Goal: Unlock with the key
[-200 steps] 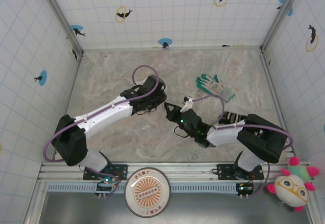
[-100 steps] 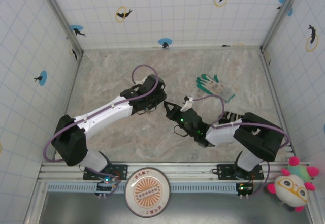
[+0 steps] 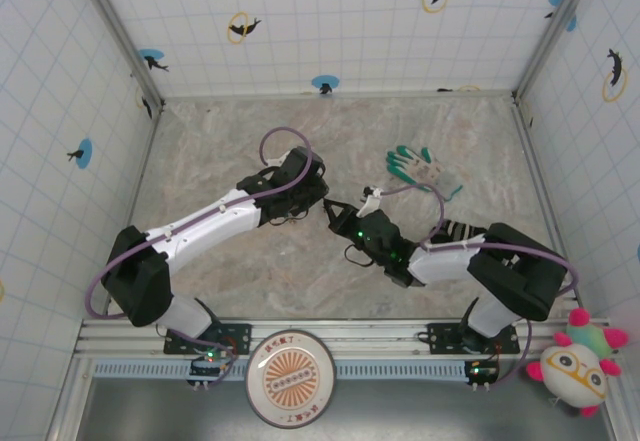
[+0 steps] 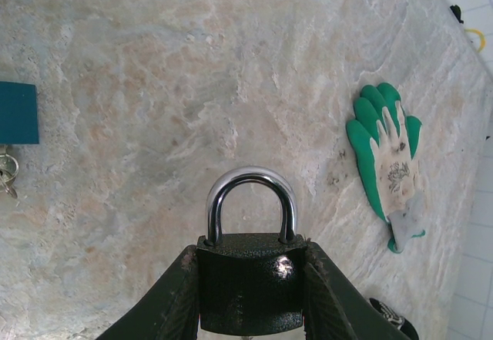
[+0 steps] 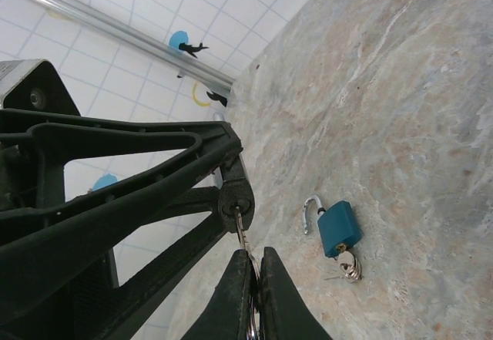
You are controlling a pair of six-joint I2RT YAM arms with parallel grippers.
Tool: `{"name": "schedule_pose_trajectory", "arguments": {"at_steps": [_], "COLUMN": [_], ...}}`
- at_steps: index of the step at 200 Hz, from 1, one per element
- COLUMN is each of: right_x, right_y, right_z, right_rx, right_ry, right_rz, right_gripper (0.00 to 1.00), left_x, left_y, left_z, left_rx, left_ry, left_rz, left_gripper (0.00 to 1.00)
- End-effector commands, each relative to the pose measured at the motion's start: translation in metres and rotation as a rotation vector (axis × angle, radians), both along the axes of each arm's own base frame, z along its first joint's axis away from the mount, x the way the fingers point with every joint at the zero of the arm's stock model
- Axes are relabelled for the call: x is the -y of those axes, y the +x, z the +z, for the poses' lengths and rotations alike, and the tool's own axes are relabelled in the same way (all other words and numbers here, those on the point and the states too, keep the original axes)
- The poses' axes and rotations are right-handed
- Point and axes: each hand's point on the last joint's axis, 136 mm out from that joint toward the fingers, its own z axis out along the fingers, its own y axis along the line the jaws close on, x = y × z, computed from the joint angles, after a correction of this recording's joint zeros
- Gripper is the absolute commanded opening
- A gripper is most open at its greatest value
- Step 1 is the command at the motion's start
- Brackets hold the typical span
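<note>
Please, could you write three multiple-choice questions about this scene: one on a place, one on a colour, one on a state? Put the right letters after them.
1. Where is the dark padlock?
A. between the fingers of the left gripper
B. inside a drawer
C. hanging on the wall

2. What colour is the second padlock, which lies on the table?
A. red
B. teal
C. yellow

3. How is the dark padlock's shackle?
A. closed, both legs in the body
B. swung open
C. taken off

Answers:
1 A: the left wrist view shows one finger on each side of its body.
2 B: the right wrist view shows its teal body.
3 A: in the left wrist view both legs of the silver arch go into the body.
</note>
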Motion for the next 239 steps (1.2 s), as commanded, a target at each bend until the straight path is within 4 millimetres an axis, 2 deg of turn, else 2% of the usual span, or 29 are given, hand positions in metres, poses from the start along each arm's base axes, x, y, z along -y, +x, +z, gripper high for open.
{"name": "schedule_pose_trajectory", "arguments": {"at_steps": [1,44,73,239], "right_x": [0.002,0.007,0.013,0.011], "right_y": [0.017,0.019,0.020,0.015], "right_z": [0.028,0.028,0.028,0.035], "right_rx": [0.047,0.058,0.062,0.089], "right_ry": [-0.003,-0.109,-0.091,-0.074], "right_rz": [-0.037,-0.009,-0.010,0.008], "right_gripper": [0.00,0.00,0.00,0.00], "left_x": [0.014,0.013,0.014,0.018], "left_y": [-0.023,-0.023,-0.023,-0.022], "left_z": [-0.004,-0.004,-0.003,-0.002], "left_rx": [-0.071,-0.071,-0.070,-0.064], "left_ry": [-0.033,-0.032,-0.036,-0.044], "left_rz": [-0.084,-0.085,-0.087,-0.106], "left_gripper": [0.00,0.00,0.00,0.00]}}
